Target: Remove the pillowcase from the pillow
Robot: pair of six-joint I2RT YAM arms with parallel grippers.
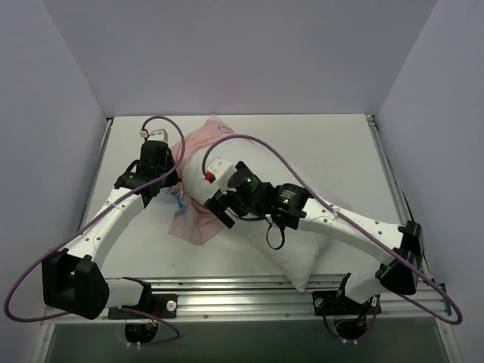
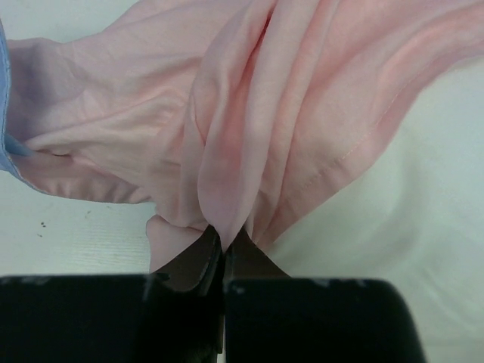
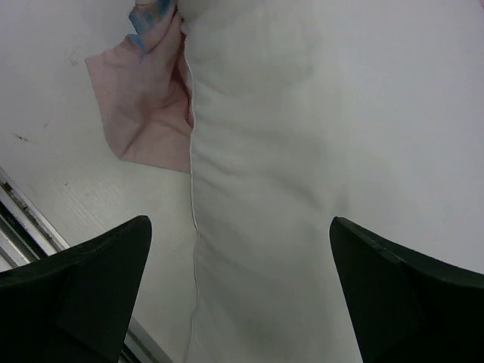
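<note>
At the near edge, right of the middle, the bare white end of the pillow (image 1: pixel 293 257) lies almost at the metal rail (image 1: pixel 227 291). From there the cushion runs slantwise toward the far left corner. Over its middle hangs the right tool (image 3: pixel 238 234), jaws spread wide and holding nothing, with the pillow's seam below. Further in, left of the middle, the pillowcase (image 1: pixel 190 225) is bunched pink side out and seems to cover the pillow's far end. The left tool (image 2: pixel 224 253) is pinched tight on a gathered fold of it. To do this well, I judge the right tool should pin the bare pillow while the left draws the fabric off lengthwise toward the far left corner, low and steady. The bench (image 1: pixel 325 151) is white, smooth and faintly scuffed. Plain pale walls (image 1: pixel 242 53) close it in on three sides.
</note>
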